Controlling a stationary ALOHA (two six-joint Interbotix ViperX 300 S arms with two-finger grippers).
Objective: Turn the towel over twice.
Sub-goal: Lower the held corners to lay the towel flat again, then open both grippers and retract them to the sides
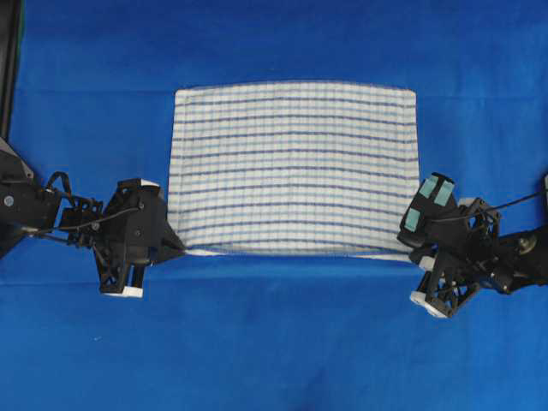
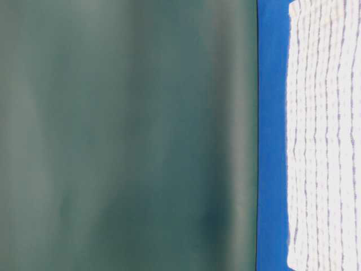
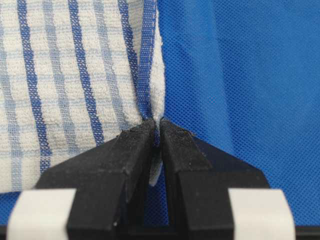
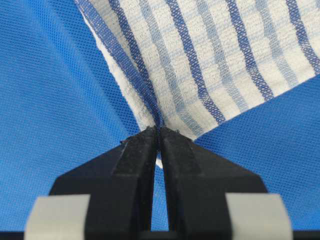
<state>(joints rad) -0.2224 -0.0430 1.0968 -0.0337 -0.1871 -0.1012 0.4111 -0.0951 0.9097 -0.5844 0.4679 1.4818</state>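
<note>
- The desk (image 1: 274, 360), draped in plain blue cloth, gives me one flat open surface, so I have room to swing the cloth over on the near side.
- The towel (image 1: 293, 167) lies spread on the middle of the desk, striped face up, its far edge flat and its two near corners taken up. In the table-level view the towel (image 2: 321, 141) rests flat against the blue surface, so I judge most of its weight is carried by the desk, not by me.
- My left gripper (image 1: 181, 248) sits at the near left corner; in the wrist view the left gripper (image 3: 156, 131) is pressed together, pinching the hemmed corner of the towel (image 3: 70, 85) right at the blue edge stitching.
- My right gripper (image 1: 406, 242) mirrors it at the near right corner; the right gripper (image 4: 159, 136) is likewise clamped on the towel (image 4: 210, 65) at the hem.
- I hold both corners at once so the near edge stays taut and level; a one-sided grip would likely let the cloth bunch during the turn.
</note>
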